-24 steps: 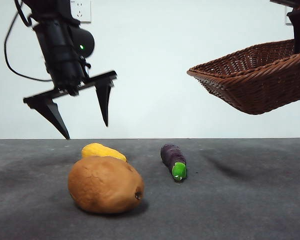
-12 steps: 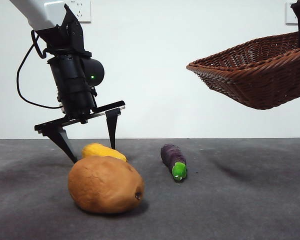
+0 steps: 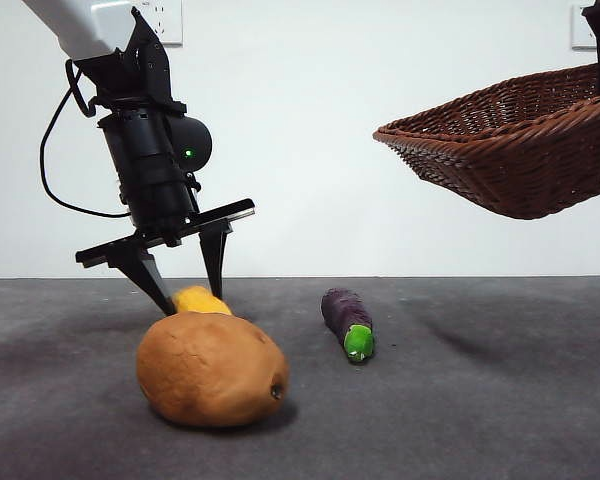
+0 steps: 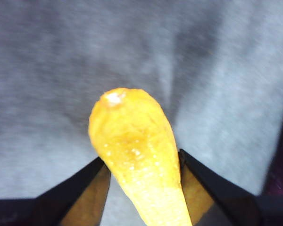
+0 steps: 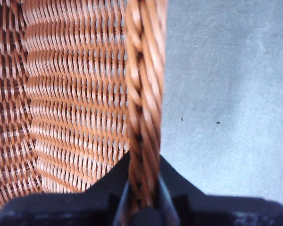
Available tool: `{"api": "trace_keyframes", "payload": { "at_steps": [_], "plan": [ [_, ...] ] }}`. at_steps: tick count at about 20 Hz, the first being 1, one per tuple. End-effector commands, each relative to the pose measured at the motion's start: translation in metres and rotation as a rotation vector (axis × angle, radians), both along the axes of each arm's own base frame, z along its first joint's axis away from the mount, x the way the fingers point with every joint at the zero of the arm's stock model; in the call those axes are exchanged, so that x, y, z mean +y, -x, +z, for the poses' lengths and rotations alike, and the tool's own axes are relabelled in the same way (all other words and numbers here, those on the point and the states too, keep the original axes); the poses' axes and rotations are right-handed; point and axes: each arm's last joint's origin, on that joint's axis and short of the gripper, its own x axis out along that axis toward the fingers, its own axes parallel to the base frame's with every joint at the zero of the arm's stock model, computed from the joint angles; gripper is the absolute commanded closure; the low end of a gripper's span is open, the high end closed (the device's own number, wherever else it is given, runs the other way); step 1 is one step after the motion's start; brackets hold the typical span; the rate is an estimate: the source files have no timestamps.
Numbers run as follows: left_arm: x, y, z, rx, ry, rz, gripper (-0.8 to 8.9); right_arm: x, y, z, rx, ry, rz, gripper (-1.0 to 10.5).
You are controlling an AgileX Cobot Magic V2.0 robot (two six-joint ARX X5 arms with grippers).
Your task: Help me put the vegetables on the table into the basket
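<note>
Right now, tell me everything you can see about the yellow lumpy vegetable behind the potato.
The small yellow oblong lumpy vegetable has a glossy, bumpy skin and a rounded tip with a pale spot. It lies on the dark grey matte table, directly behind the large brown potato, which hides its lower part in the front view. The left claw straddles it, one black jaw on each side, close against its flanks. Whether they already press it, I cannot tell. It is not in the basket.

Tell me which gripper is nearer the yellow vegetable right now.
Left. The left gripper straddles the yellow vegetable, one jaw at each side. The right gripper is far off, holding the basket aloft by its rim.
</note>
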Motion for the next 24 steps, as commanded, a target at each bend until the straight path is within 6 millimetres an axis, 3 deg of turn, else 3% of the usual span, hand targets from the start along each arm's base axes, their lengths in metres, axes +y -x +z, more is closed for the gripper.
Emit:
{"api": "trace_keyframes", "payload": {
  "at_steps": [1, 8, 13, 16, 19, 24],
  "plan": [
    [-0.004, 0.0, 0.007, 0.0, 0.058, -0.09, 8.22, 0.001, 0.001, 0.004, -0.02, -0.011, 0.003, 9.6],
    [-0.031, 0.015, 0.079, -0.144, 0.063, -0.341, 8.22, 0.0, 0.002, 0.003, 0.008, -0.018, -0.05, 9.6],
    [-0.073, 0.061, 0.145, -0.402, 0.124, -0.466, 8.22, 0.001, 0.003, 0.001, 0.03, 0.093, -0.168, 9.6],
    [-0.104, 0.094, 0.177, -0.568, 0.18, -0.55, 8.22, 0.009, 0.004, 0.0, 0.043, 0.106, -0.143, 9.6],
    [-0.129, 0.109, 0.184, -0.63, 0.244, -0.575, 8.22, 0.026, 0.007, 0.0, 0.056, 0.101, -0.08, 9.6],
    [-0.143, 0.102, 0.155, -0.532, 0.181, -0.531, 8.14, 0.059, 0.014, 0.0, 0.071, 0.071, 0.037, 9.6]
  ]
}}
